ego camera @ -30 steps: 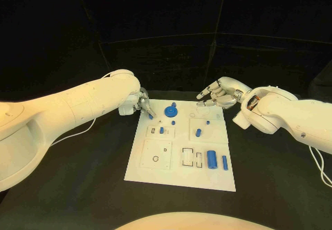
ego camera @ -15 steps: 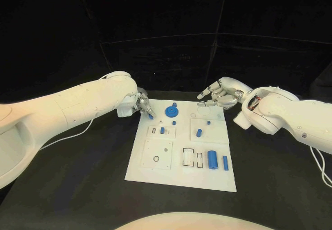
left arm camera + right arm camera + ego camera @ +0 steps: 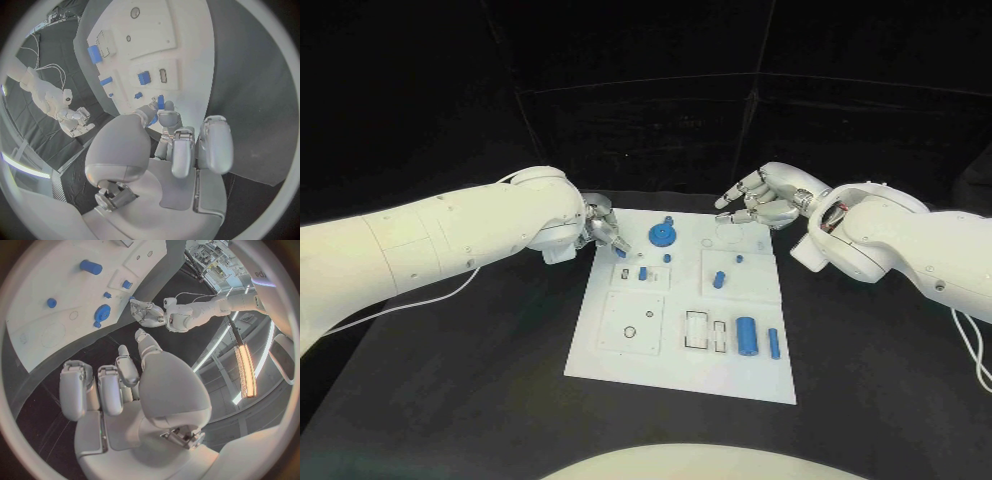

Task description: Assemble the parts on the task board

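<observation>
Blue, small and peg-like, a part [image 3: 160, 102] is pinched by the left hand [image 3: 164, 131] at the task board's [image 3: 678, 370] far left corner, plainly in the wrist view; the right hand [image 3: 759, 197] is held nearly shut, empty, beyond the far edge.

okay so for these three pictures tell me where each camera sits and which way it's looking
Head view: on the robot's head, looking down at the task board on the black table; both white arms, left hand and right hand show.
Left wrist view: behind the left hand, facing along the board; a small blue part sits at its fingertips.
Right wrist view: behind the right hand, facing across the board toward the left hand.
Shared: all three show the board and the left hand.
</observation>
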